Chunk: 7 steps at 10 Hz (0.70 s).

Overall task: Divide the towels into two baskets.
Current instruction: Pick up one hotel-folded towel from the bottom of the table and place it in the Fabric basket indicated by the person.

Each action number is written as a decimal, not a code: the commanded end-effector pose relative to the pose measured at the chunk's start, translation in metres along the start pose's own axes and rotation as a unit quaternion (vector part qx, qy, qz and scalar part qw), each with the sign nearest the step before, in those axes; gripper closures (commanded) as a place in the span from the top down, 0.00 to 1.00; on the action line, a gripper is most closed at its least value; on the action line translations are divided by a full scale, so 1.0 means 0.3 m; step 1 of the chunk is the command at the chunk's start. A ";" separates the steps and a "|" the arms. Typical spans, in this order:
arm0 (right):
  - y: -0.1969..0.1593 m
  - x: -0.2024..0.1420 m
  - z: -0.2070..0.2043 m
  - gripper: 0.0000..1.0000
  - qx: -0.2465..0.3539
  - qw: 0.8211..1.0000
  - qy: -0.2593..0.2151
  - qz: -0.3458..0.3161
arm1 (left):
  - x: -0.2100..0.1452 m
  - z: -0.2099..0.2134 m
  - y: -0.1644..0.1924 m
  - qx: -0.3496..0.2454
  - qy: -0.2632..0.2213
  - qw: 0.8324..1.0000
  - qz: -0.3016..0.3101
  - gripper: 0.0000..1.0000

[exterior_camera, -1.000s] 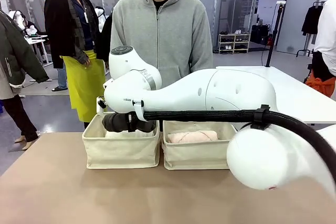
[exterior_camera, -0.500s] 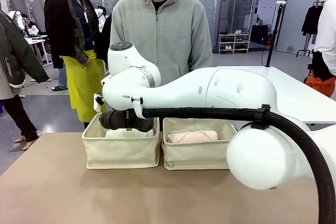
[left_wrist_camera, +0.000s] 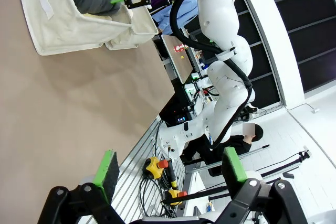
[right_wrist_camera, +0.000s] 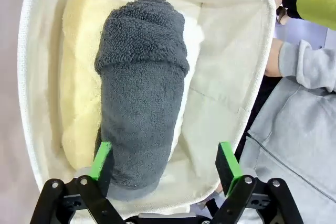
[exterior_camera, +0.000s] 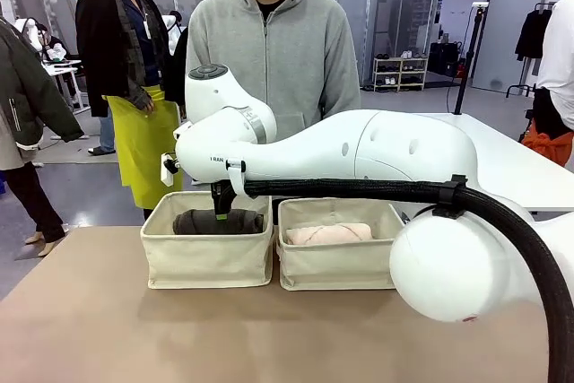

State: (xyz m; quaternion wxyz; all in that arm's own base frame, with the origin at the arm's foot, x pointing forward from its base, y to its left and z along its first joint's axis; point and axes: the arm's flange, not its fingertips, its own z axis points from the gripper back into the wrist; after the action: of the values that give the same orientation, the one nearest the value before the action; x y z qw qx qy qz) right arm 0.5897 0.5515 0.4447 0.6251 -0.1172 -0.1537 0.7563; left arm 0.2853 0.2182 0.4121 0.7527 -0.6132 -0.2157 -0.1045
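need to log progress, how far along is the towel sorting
Nearly done. The dark grey towel lies in the left basket on top of the pale yellow towel and a white one beside it; the pink towel is in the right basket. The right end effector is open above the grey towel, holding nothing. Left: idle.

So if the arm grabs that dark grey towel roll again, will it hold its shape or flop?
The dark grey towel roll looks like soft terry, so it would probably squash under the pads. It lies atop the pale yellow towel, so it may shift. Its roll looks tight, so probably little sag.
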 end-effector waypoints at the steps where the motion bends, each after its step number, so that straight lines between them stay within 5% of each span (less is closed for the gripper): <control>1: 0.003 0.007 -0.004 0.97 0.001 1.000 -0.005 0.000 | -0.005 0.008 -0.011 -0.005 -0.004 1.000 -0.007 1.00; 7: 0.003 0.007 -0.004 0.97 0.001 1.000 -0.005 0.000 | -0.005 0.008 -0.011 -0.005 -0.004 1.000 -0.007 1.00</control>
State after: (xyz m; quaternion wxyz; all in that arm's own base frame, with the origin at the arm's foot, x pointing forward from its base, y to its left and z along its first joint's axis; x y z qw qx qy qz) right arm 0.5901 0.5515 0.4428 0.6253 -0.1164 -0.1528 0.7564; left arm 0.2853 0.2182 0.4121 0.7527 -0.6132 -0.2157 -0.1045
